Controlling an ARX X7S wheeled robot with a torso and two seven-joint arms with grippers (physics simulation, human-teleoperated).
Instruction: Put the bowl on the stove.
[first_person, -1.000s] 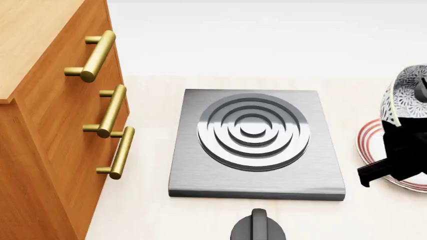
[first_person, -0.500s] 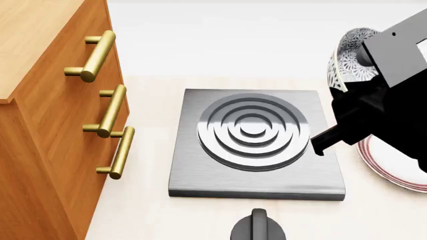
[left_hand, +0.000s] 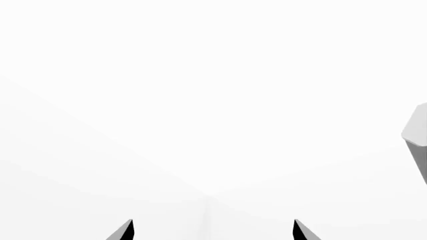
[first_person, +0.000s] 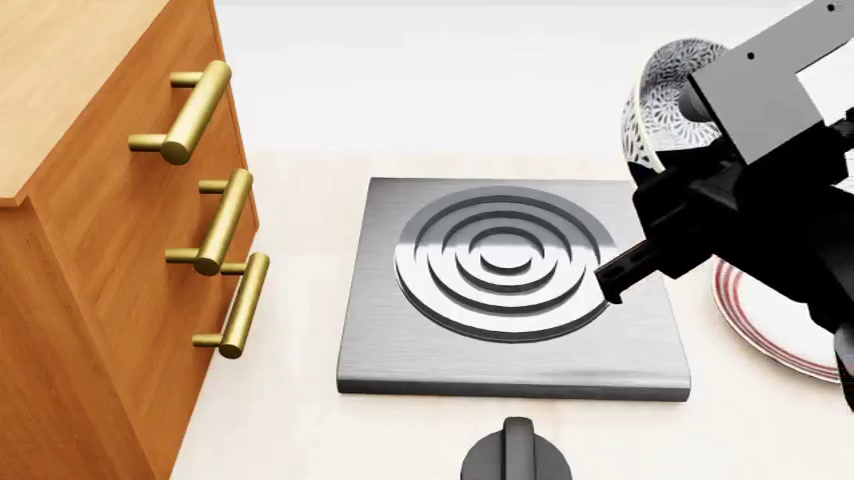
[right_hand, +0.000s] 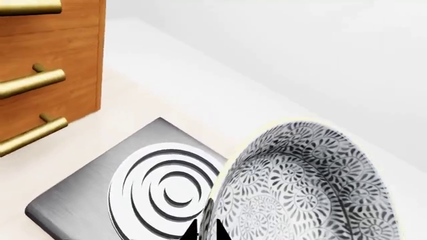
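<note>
The bowl (first_person: 663, 92), white with a grey floral pattern, hangs tilted in the air above the stove's right edge, held by its rim. My right gripper (first_person: 657, 150) is shut on that rim. In the right wrist view the bowl (right_hand: 303, 187) fills the lower right, with my gripper (right_hand: 204, 231) pinching its rim. The stove (first_person: 514, 288), a dark grey slab with a ring burner, lies on the counter; it also shows in the right wrist view (right_hand: 153, 187). My left gripper (left_hand: 212, 231) is open and empty, facing blank white.
A wooden cabinet (first_person: 100, 250) with brass handles (first_person: 220, 222) stands left of the stove. A white plate with red rim rings (first_person: 761, 325) lies on the counter to the right, partly under my right arm. A round black knob (first_person: 518, 452) sits in front of the stove.
My right gripper has lifted the bowl off the plate and carried it left and up, over the stove's right edge. The left arm shows no change.
</note>
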